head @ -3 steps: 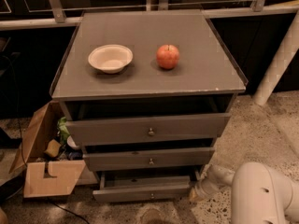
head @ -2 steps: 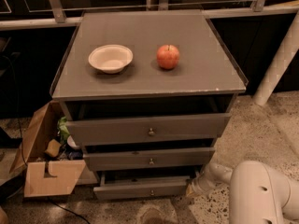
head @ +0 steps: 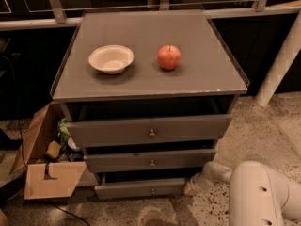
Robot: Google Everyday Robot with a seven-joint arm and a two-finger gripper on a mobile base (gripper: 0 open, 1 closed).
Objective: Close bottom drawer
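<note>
My claw (head: 192, 187) sits low by the floor; whether it is spread or pressed together I cannot tell. Just left of it the bottom drawer (head: 136, 188) stands slightly out, long axis left-right, knobbed front facing me. Above and beyond, a bowl (head: 111, 59) and an apple (head: 169, 57) rest on the tabletop (head: 207, 76).

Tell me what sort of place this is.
Likely a lab or workshop corner: a drawer cabinet on a speckled floor, a cardboard box beside it, and the gripper low beside the bottom drawer.
</note>
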